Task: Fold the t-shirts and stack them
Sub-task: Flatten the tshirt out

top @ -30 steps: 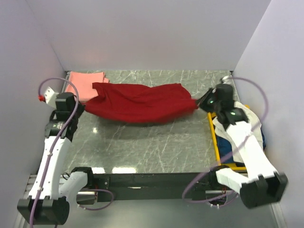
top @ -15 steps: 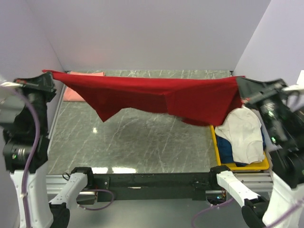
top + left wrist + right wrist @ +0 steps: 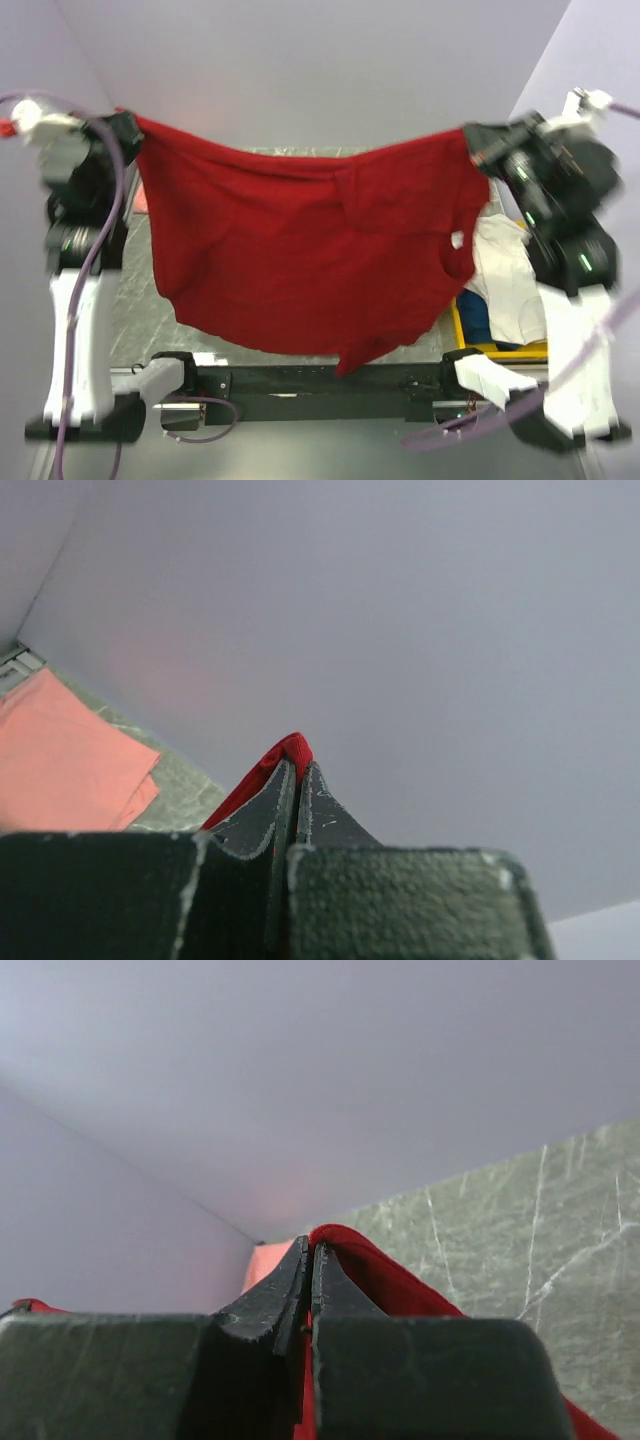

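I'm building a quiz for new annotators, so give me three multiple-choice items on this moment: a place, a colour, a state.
1. Where does the cream white t-shirt lie?
A. On the yellow tray at the right.
B. Folded at the far left corner.
C. Draped over the left arm.

2. What colour is the hanging t-shirt?
A. Salmon pink.
B. Deep red.
C. Blue.

3. How are the left gripper and right gripper set?
A. Both open.
B. One open, one shut.
C. Both shut on the hanging t-shirt's top edge.

Answers:
1 A, white cloth spills over the tray's yellow rim.
2 B, red cloth spreads between the grippers.
3 C, each wrist view shows jaws pinched on red cloth.
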